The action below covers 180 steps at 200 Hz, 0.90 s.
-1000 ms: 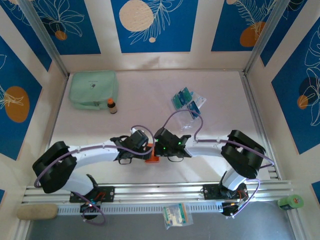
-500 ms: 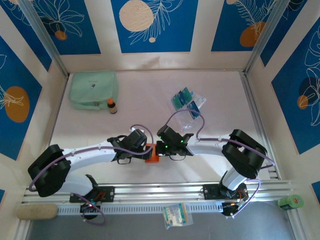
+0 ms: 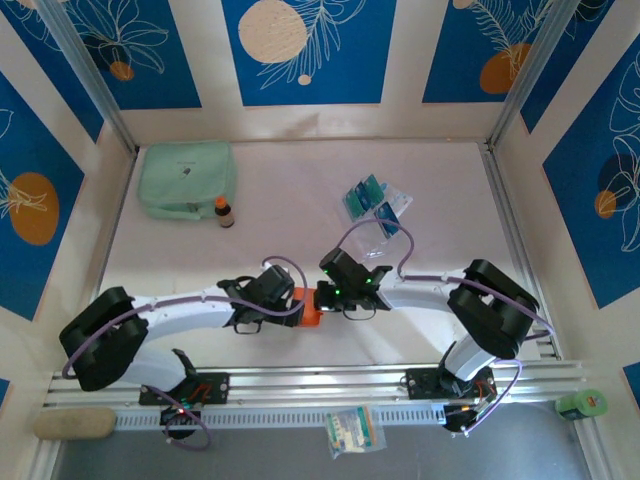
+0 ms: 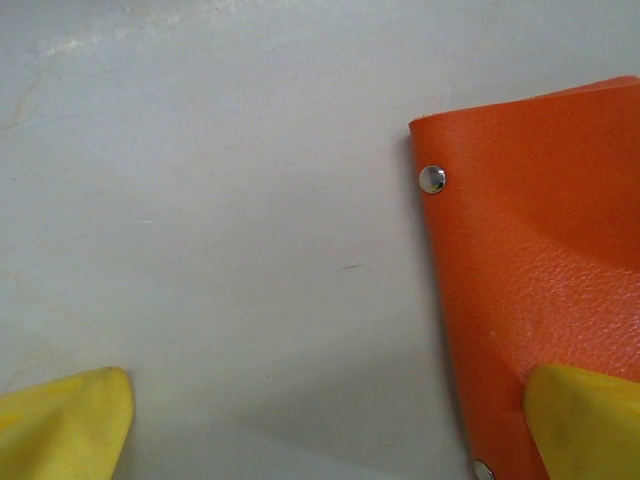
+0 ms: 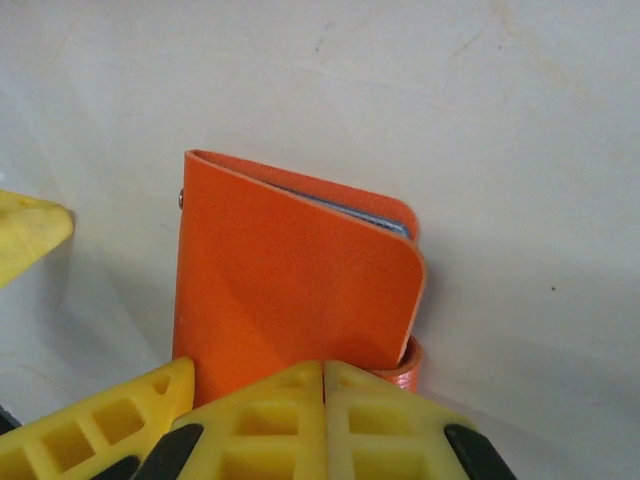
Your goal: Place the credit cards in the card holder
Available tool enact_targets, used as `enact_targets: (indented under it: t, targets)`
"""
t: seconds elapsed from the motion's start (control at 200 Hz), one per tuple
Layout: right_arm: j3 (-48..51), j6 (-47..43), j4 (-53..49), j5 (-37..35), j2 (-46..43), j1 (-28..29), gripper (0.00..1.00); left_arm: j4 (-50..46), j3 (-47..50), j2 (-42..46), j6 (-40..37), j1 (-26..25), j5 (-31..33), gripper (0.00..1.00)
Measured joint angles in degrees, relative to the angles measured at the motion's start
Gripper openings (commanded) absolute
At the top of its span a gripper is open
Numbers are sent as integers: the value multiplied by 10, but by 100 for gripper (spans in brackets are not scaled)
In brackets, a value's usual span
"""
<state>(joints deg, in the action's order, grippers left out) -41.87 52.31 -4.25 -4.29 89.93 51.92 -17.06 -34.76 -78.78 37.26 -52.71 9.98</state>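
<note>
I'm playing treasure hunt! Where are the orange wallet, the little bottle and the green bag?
orange wallet (image 5: 290, 280), right wrist view, middle of its front flap.
little bottle (image 3: 225, 213), top external view, its brown body.
green bag (image 3: 188, 176), top external view, middle of its top face.

Pale matt table top (image 3: 300, 190), evenly lit, faint scuffs. Cream walls (image 3: 210, 60) carry blue panels (image 3: 330, 60) with white leaf outlines and orange or cream discs; aluminium posts (image 3: 88, 75) at both rear corners, slotted aluminium rail (image 3: 320, 382) along the near edge

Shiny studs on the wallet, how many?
2 in the left wrist view: one stud by the wallet's upper corner, one at the picture's bottom. Others may be hidden.
</note>
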Motion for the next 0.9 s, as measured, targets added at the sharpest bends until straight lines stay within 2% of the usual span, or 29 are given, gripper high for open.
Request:
enact_targets:
  t: [0.425, 0.9]
  targets:
    - [38, 5, 2, 35, -51, -32, 0, 2, -2, -8, 9, -16, 25, 100]
    - [36, 5, 4, 48, -50, -32, 0, 3, -5, -13, 9, -19, 28, 100]
